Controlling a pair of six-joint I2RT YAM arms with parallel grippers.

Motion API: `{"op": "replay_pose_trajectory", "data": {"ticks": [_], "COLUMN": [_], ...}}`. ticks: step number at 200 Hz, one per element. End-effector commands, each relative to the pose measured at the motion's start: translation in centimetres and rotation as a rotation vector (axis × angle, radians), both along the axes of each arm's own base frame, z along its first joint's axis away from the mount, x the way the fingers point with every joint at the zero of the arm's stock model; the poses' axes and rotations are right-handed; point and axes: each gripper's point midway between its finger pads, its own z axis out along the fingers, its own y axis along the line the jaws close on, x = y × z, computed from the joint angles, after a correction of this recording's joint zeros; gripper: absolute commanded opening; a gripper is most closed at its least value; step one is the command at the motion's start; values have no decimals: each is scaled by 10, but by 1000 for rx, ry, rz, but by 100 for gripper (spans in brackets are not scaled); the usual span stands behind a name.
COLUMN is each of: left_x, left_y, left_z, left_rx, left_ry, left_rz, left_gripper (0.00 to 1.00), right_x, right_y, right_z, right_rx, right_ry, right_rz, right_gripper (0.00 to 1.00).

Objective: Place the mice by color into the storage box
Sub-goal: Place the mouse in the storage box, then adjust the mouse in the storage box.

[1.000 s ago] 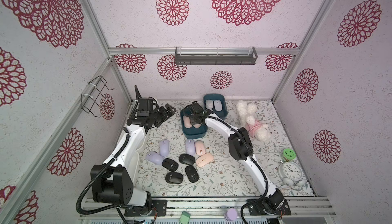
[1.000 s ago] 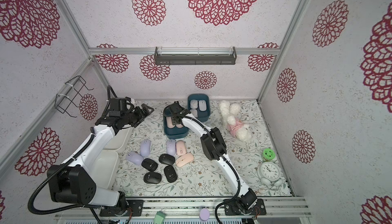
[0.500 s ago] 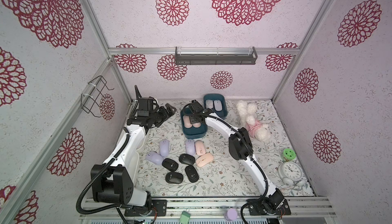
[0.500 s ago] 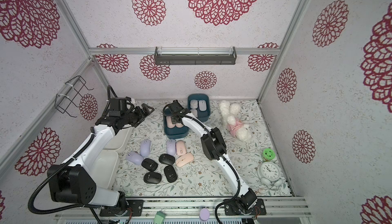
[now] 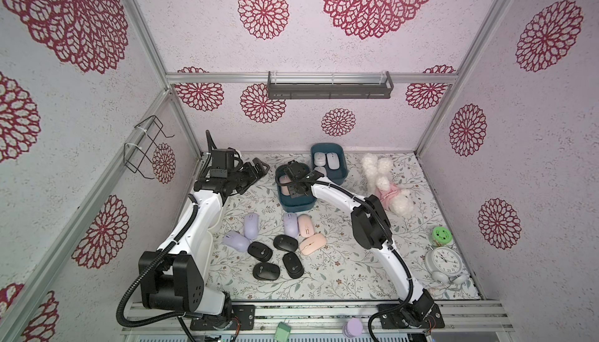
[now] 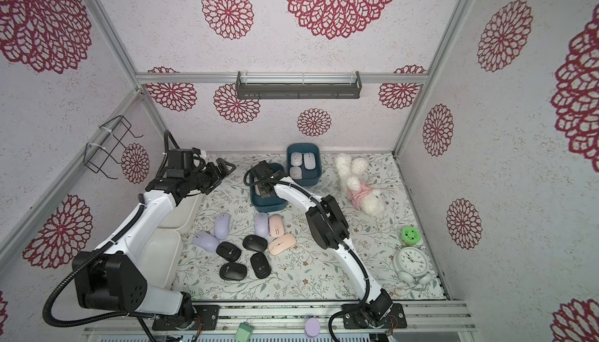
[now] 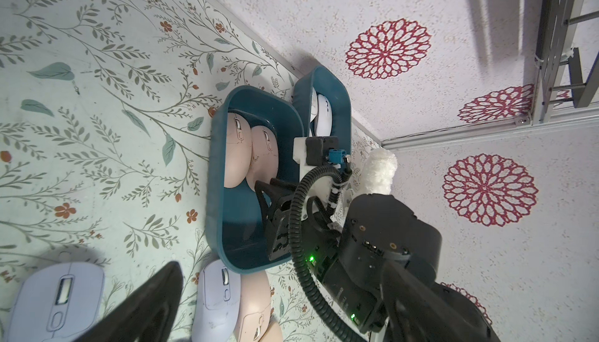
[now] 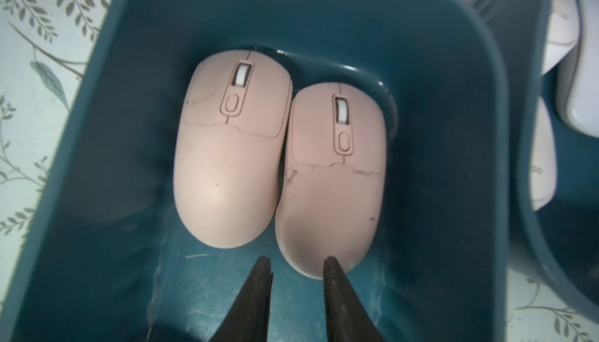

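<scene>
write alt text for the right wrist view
Two peach-pink mice lie side by side, touching, in a teal bin. The right gripper, empty and slightly open, hovers at their rear ends; white mice show in a neighbouring bin.

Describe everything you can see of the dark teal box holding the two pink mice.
The box is a dark teal, glossy, plastic-looking tub: oblong, rounded corners, open top, smooth walls. It stands upright on the floral table cover, close beside a second teal box of white mice. Two pink mice lie side by side inside, buttons up. The right gripper reaches in, empty, tips by the mice's rear.
</scene>
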Motion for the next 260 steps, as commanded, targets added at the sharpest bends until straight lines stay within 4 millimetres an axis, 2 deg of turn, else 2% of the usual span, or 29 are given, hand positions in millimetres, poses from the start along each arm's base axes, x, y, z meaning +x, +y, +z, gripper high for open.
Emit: {"op": "replay_pose_trajectory", "data": {"ticks": [1, 41, 76, 126, 147, 173, 213, 227, 245, 260], "left_x": [4, 4, 4, 5, 5, 5, 5, 4, 4, 3], "left_y": [1, 2, 1, 1, 2, 1, 3, 4, 7, 8], "left_z": [5, 5, 4, 3, 1, 2, 5, 7, 10, 12], "left_rx": [-7, -5, -8, -8, -3, -6, -9, -5, -6, -3], "left_ry": [-22, -20, -18, -15, -12, -14, -22, -28, -36, -42], "left_rz": [1, 3, 2, 1, 3, 0, 1, 4, 10, 17], "left_gripper": [98, 98, 98, 98, 98, 98, 98, 98, 98, 98], "right_x": [8, 21, 24, 30, 32, 30, 19, 12, -4, -22], "right_y": [-4, -9, -7, -6, -5, -3, 3, 2, -4, -14], "right_z": [20, 11, 9, -5, 1, 19, 78, 101, 132, 143], "right_rx": [31, 37, 43, 45, 50, 58, 108, 117, 85, 85], "right_ry": [-31, -28, -22, 3, -4, -30, -121, -165, -240, -251], "right_rz": [-22, -45, -35, -31, -25, -20, 2, 6, 11, 11], "right_gripper": [30, 30, 30, 30, 30, 30, 30, 30, 36, 41]}}
